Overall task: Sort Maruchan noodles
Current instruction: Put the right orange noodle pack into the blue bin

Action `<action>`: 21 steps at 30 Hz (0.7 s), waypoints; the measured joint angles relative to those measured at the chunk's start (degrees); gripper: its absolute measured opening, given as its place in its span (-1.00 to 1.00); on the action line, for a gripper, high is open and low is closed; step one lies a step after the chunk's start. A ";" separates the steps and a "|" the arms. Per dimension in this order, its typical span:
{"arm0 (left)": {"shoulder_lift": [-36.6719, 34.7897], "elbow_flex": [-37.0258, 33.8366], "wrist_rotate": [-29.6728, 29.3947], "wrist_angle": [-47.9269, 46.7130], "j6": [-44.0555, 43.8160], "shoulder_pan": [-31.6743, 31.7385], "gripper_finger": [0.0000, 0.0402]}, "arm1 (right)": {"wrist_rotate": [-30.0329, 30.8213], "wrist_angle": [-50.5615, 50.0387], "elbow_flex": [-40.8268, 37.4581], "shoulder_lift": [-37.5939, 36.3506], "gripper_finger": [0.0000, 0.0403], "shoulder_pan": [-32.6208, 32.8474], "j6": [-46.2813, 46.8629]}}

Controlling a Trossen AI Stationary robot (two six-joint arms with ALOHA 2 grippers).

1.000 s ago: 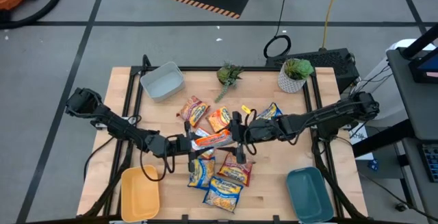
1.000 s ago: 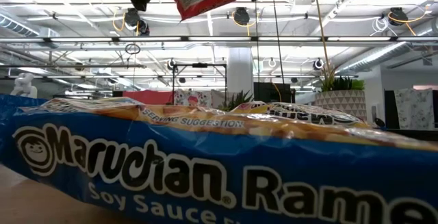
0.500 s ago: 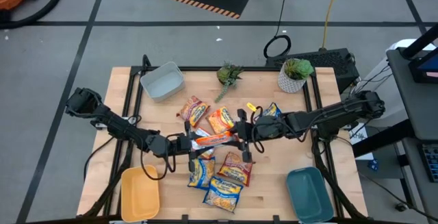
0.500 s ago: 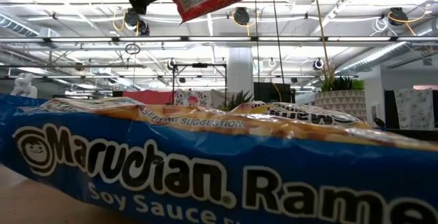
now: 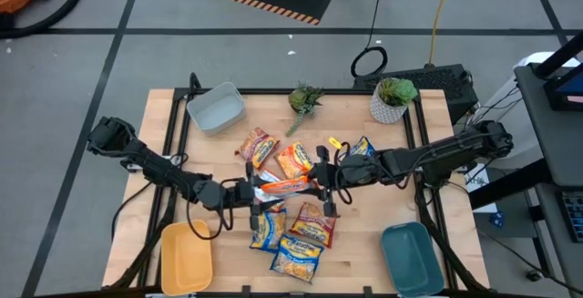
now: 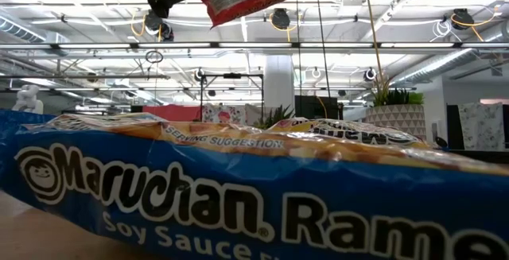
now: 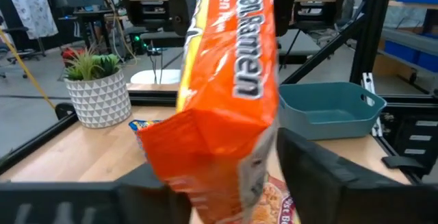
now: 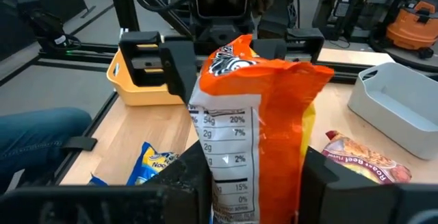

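Above the table's middle, my right gripper [image 5: 321, 181] is clamped on one end of an orange noodle packet [image 5: 284, 187]; my left gripper [image 5: 250, 191] flanks the other end, apparently loosened. Other noodle packets [image 5: 293, 243] lie scattered below.

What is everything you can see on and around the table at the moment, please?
Orange noodle packet: one, orange, held above the table's middle between both grippers.
Loose noodle packets: at least six, blue-and-yellow, orange, red, lying around the middle.
Grey bin: one, top-left corner in the high view.
Yellow bin: one, bottom-left corner.
Teal bin: one, bottom-right corner.
Potted plants: two, green, along the top edge.
Table: one, light wood.
Left gripper: dark, at the held packet's left end.
Right gripper: dark, shut on its right end.
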 joint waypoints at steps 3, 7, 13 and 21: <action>-0.02 0.00 0.27 0.02 -0.54 -0.36 0.29 | 0.33 -0.48 0.00 0.00 -0.43 0.30 0.00; -1.27 -0.04 0.52 -0.39 -0.49 -1.19 0.52 | 0.45 -3.74 0.00 -1.22 -0.43 1.58 1.78; -5.69 -0.04 -1.38 -3.98 -0.51 -2.58 0.58 | 0.89 -13.15 0.02 -6.06 -0.43 5.55 9.34; -8.46 -0.04 -2.77 -11.92 -4.47 -3.32 0.58 | 0.86 -30.98 2.22 -11.47 -0.43 12.18 27.78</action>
